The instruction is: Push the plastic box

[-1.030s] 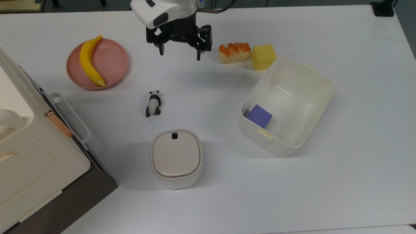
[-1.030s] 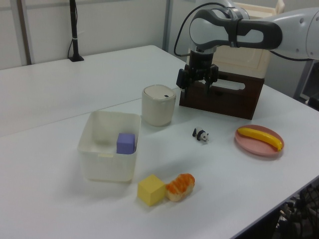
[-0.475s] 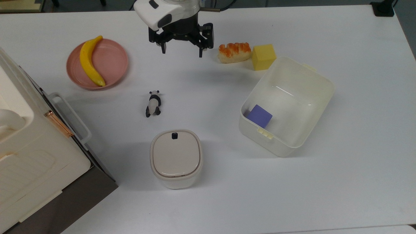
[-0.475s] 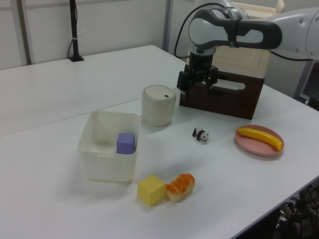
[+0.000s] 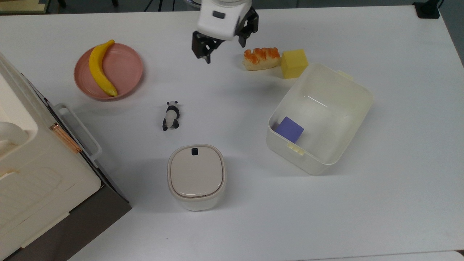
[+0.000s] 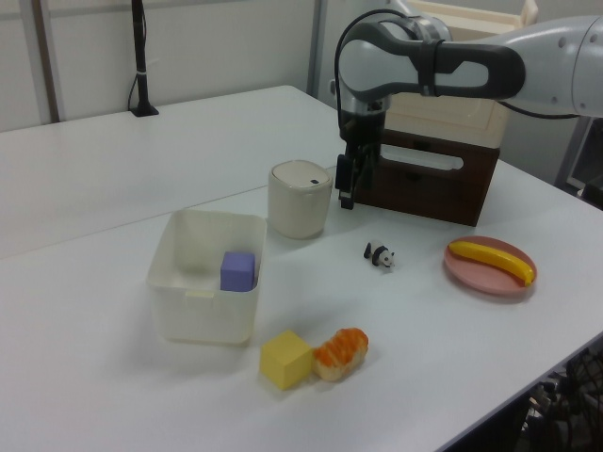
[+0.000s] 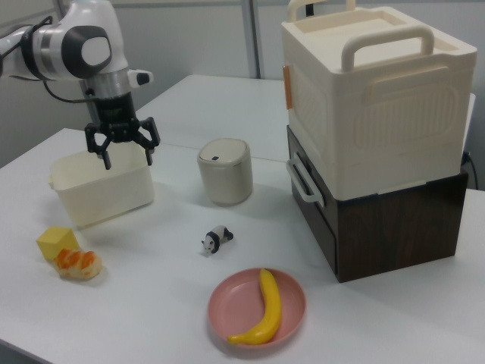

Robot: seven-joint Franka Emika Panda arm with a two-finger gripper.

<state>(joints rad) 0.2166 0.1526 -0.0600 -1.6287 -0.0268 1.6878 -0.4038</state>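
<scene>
- The large translucent milky-white plastic box (image 5: 320, 117) sits skewed on the white table (image 5: 380, 203), at the top view's right; two small pale-yellow clip tabs show on its rim, one on the lower-left wall and one on the upper-right wall in the top view.
- A small purple cube (image 5: 289, 129) lies inside the plastic box, in the corner next to the lower-left clip tab.
- A yellow foam cube (image 5: 294, 63) stands just outside the plastic box's upper-left corner in the top view, very close to the rim; whether they touch is hard to judge.
- An orange-topped bread-like toy (image 5: 261, 58) lies just beside the yellow cube, on the side away from the plastic box.
- The black two-finger gripper (image 7: 121, 152) hangs above the table with its fingers spread wide and nothing between them; in the top view it is up and to the left of the plastic box, well apart from it, past the bread toy.
- A small cream lidded bin with a black button (image 5: 196, 177) stands to the top view's left of the plastic box, with bare table between them.
- A little panda figure (image 5: 170, 115) lies farther from the plastic box than the bin.
- A pink round plate (image 5: 125, 69) carrying a yellow banana (image 5: 99, 69) is farther left still.
- A big white case with a copper latch (image 7: 367, 98) sits on a dark brown base, farthest from the plastic box.
- No readable writing or labels appear on any item.
</scene>
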